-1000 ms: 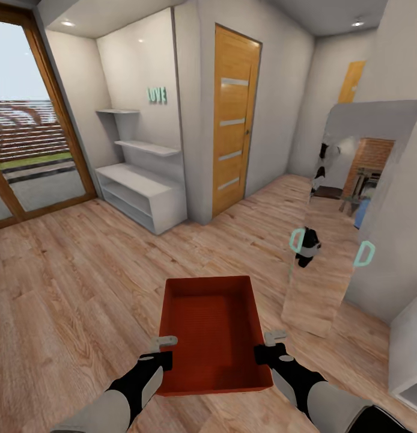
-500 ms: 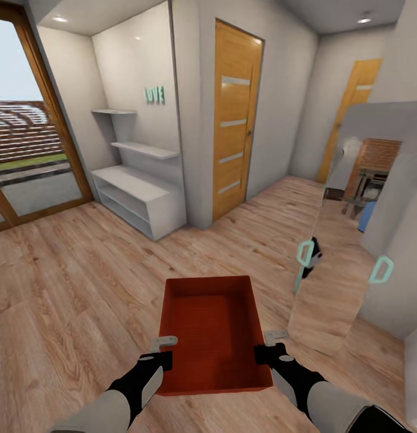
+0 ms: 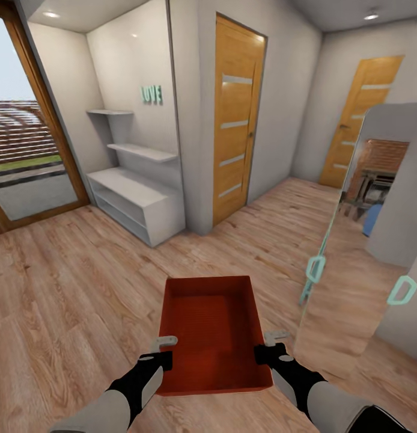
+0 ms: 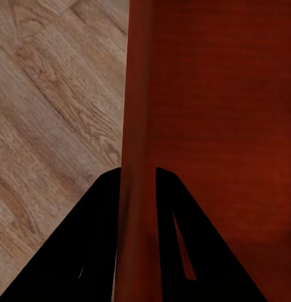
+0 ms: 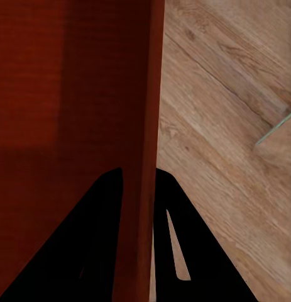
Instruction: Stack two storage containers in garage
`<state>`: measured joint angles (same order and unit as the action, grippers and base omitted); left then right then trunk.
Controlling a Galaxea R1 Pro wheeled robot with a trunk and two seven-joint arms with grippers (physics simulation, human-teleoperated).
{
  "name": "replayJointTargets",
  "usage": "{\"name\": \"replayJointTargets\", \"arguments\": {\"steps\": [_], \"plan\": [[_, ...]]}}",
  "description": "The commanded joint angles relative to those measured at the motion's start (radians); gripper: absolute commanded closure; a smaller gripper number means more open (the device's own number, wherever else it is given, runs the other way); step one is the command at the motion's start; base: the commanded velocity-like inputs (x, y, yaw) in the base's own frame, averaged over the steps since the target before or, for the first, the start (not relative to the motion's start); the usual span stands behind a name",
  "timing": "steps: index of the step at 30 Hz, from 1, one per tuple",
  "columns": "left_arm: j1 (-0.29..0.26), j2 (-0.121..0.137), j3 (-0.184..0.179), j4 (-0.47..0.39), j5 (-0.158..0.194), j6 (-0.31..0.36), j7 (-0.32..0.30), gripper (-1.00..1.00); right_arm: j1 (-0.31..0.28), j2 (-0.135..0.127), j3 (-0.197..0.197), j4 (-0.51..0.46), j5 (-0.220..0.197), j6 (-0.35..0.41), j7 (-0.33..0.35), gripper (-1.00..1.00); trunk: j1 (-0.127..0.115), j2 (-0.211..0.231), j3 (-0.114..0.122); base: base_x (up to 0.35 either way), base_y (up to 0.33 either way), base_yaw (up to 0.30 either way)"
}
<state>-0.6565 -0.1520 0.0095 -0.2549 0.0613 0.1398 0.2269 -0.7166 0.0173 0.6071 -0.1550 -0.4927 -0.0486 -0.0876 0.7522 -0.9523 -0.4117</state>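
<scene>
You are carrying one orange-red storage container (image 3: 214,334) out in front of you, level and with its open top up, above the light wood-plank floor (image 3: 70,288). Your left end effector (image 3: 162,352) is clamped on the container's left wall near the corner closest to you, and the left wrist view shows that wall (image 4: 136,126) pinched between the two dark fingers (image 4: 104,245), one inside the tray and one outside. Your right end effector (image 3: 270,347) grips the right wall in the same way, and in the right wrist view the wall (image 5: 145,126) runs up between its fingers (image 5: 98,245). The tray holds nothing that you can see. Ahead and to the left stands a white shelf unit (image 3: 136,201) in a wall niche, with teal letters (image 3: 151,94) on the wall above it. Further left is a wood-framed glass door (image 3: 28,138) looking outdoors. Straight ahead is a wooden door (image 3: 235,120) with pale horizontal strips, and a second wooden door (image 3: 362,120) like it stands further back to the right. On your right is a tall mirror panel (image 3: 365,228) reflecting plank floor and a brick surface, with teal handles (image 3: 315,269) beside it.
</scene>
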Motion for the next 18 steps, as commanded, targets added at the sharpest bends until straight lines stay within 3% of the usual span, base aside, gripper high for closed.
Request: {"name": "replayJointTargets", "arguments": {"steps": [1,18], "plan": [[0.0,0.011,-0.005,-0.006,-0.023,0.007,0.009,1.0,-0.001,-0.001,-0.012,0.015,-0.014,-0.005,-0.009,1.0,0.001,-0.001,-0.001,0.323,0.0,0.0],[0.0,0.011,-0.005,-0.006,-0.023,0.007,0.009,1.0,-0.001,-0.001,-0.012,0.015,-0.014,-0.005,-0.009,1.0,0.001,-0.001,-0.001,0.323,0.0,0.0]]}}
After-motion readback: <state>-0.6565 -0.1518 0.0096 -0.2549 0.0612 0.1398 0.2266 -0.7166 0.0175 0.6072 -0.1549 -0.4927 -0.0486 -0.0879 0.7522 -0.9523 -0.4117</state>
